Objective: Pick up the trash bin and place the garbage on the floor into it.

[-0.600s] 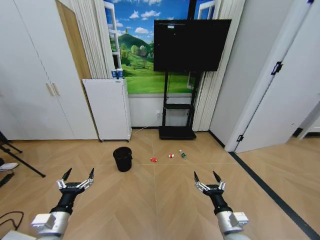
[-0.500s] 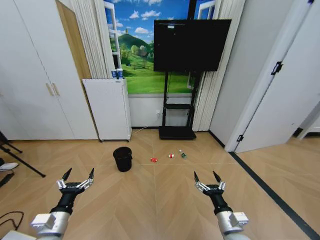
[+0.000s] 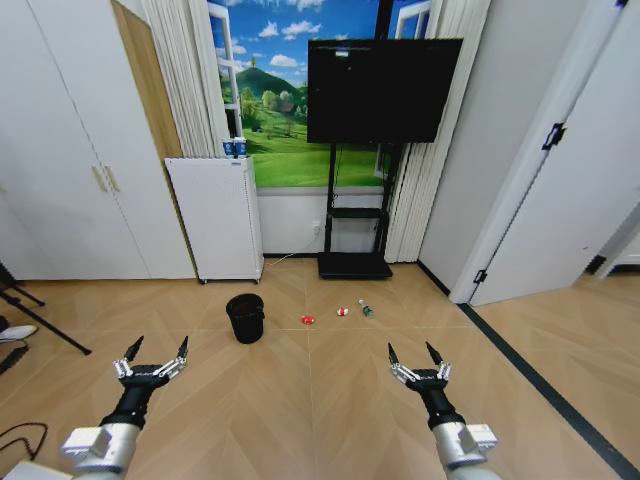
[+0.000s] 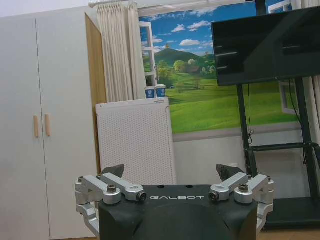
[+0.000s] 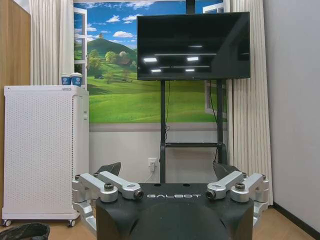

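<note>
Head view: the floor (image 3: 330, 400) carries the trash bin (image 3: 245, 317), well ahead of my spread, empty left fingers (image 3: 154, 359); its stiff, light mesh should take a rim pinch; beside it, small soft garbage (image 3: 308, 320); right fingers (image 3: 418, 363) likewise spread.

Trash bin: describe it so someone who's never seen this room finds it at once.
Start at the black TV on its stand against the far wall, then look to the white perforated cabinet beside it. On the floor in front of that cabinet stands the trash bin, upright. It is the only black, round container there; the garbage lying beside it is three far smaller items.
</note>
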